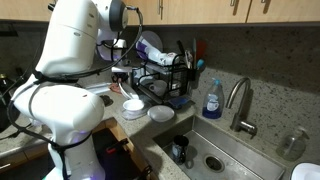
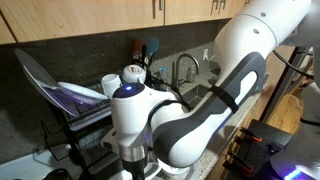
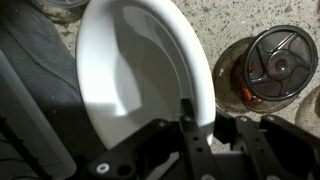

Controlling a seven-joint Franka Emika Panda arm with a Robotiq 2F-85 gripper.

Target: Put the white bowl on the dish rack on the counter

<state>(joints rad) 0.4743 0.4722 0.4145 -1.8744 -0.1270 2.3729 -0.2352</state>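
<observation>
Lower ctr, wrist view: your gripper (image 3: 200,122) is clamping the white bowl (image 3: 130,75) by its rim, prob. slick, stiff, breakable.

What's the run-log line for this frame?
hand: shut on white bowl rim | backdrop: counter, dark clear container beside bowl | dish rack: beside sink | set down: cannot tell

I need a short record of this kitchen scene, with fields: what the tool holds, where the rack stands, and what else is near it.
tool: shut on the rim of the white bowl
bowl pose: tilted, speckled counter showing behind it
dish rack: on the counter, beside the sink
white dishes: two, on the counter in front of the rack
by the sink: blue bottle, faucet
</observation>
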